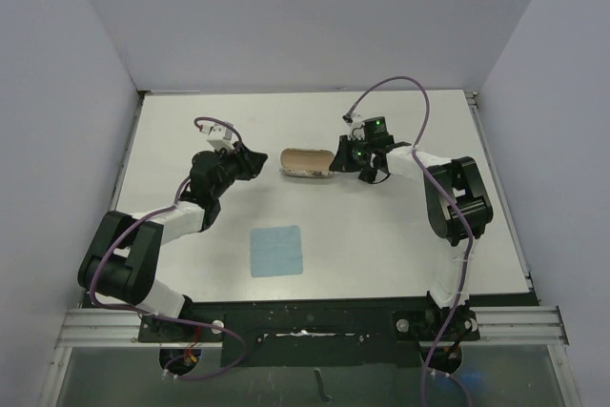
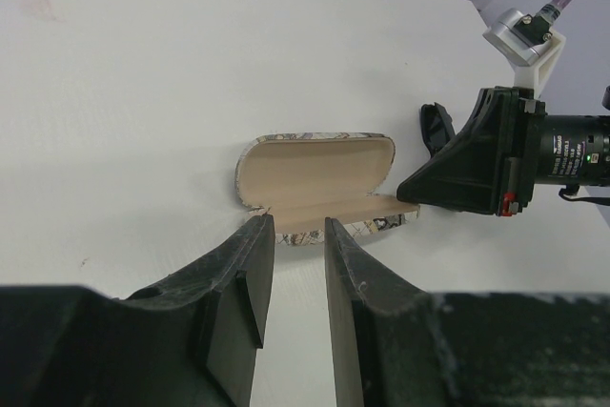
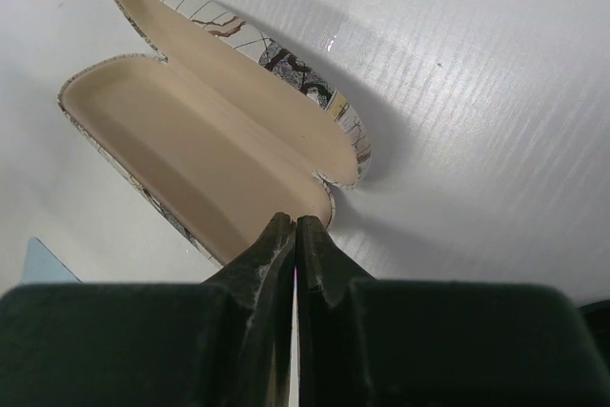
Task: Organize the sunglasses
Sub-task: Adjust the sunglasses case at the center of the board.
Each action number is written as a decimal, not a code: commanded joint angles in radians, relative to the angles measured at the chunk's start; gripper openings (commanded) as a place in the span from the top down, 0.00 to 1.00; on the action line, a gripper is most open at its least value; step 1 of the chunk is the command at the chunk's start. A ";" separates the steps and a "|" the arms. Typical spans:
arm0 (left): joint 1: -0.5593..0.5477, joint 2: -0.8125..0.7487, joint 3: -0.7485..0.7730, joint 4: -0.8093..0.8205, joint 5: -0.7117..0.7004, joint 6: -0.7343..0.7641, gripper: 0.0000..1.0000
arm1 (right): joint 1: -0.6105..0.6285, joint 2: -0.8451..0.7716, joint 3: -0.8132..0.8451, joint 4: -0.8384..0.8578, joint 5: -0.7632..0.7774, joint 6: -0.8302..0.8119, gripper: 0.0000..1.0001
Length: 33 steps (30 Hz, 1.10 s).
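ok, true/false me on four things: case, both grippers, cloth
1. The glasses case lies open and its tan inside is empty. True.
2. The right gripper has its jaws wide open. False: they are shut, with the tips at the case's rim.
3. The blue cloth lies inside the case. False: it lies flat on the table, apart from the case and nearer the arm bases.
4. The left gripper has its jaws apart with nothing between them. True.
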 commanded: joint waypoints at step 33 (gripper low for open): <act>-0.006 -0.010 0.029 0.020 0.010 0.007 0.73 | -0.039 0.011 0.101 0.013 0.028 -0.031 1.00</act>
